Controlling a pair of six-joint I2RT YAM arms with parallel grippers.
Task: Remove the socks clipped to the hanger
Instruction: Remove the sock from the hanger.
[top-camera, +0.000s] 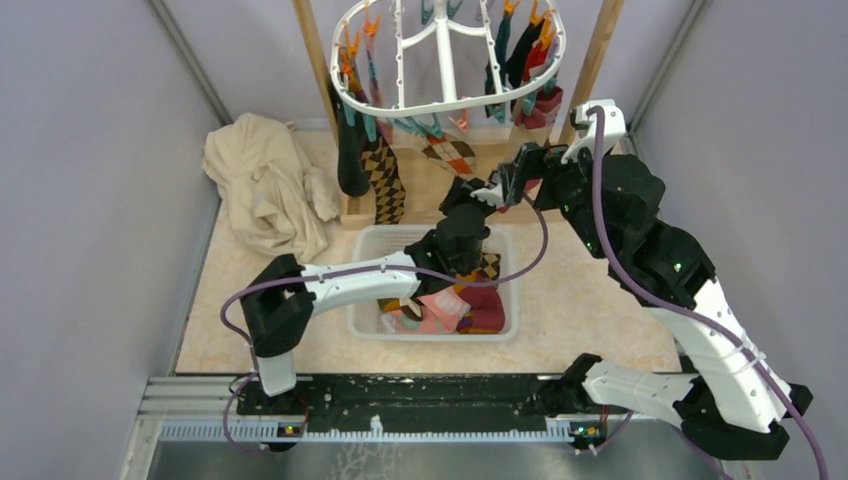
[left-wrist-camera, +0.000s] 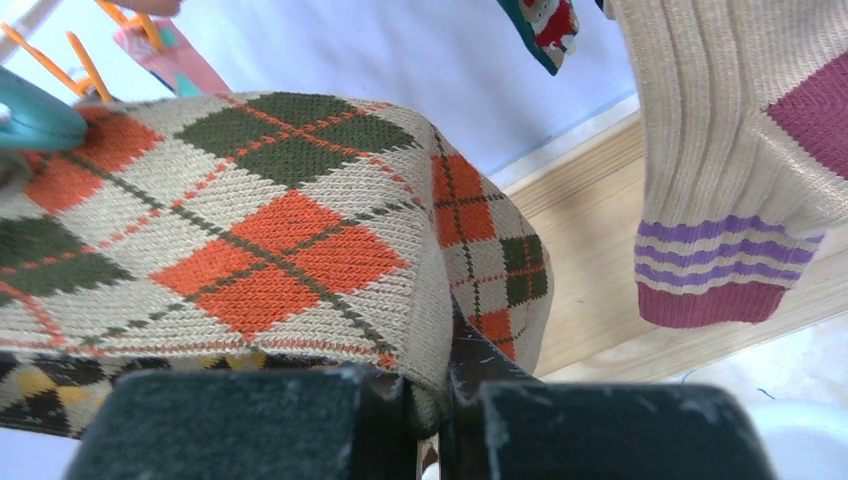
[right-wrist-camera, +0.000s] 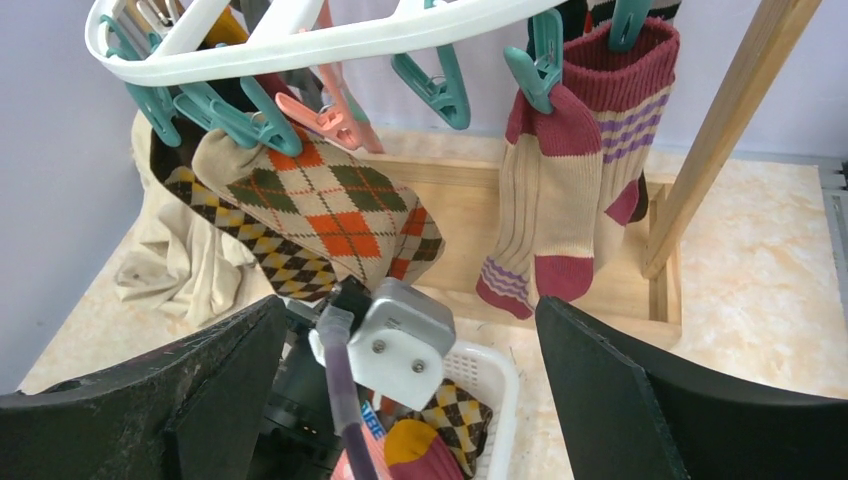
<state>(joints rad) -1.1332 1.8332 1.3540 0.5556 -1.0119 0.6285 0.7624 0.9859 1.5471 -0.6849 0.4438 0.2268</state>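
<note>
Left gripper (left-wrist-camera: 428, 385) jaws pressed together, pinching the lower edge of the orange-green argyle sock (left-wrist-camera: 270, 250). That sock's top is clipped by a teal clip (right-wrist-camera: 225, 110) to the near rim of the hanger (right-wrist-camera: 300, 40). Right gripper (right-wrist-camera: 407, 315) spread wide, holding nothing, just right of and near the left one, facing the hanging row. Right of the argyle sock hang beige-maroon socks (right-wrist-camera: 560, 200) with purple stripes, clipped to the hanger, close to the wooden frame (right-wrist-camera: 730, 110). Left of it a brown-yellow argyle sock (right-wrist-camera: 250, 240) and a dark sock (top-camera: 350, 150), also clipped. More socks on the far rim, cut off at the top edge of the overhead view, colours hard to sort. White basket (top-camera: 365, 245) sits on the table under the left wrist. Inside it: pink, dark red and brown argyle socks; the left arm covers much of it, so the count is unclear. Cream cloth (top-camera: 265, 185) bunched on the table at far left. Left fingertips' contact is mostly hidden by sock fabric in the wrist view.
</note>
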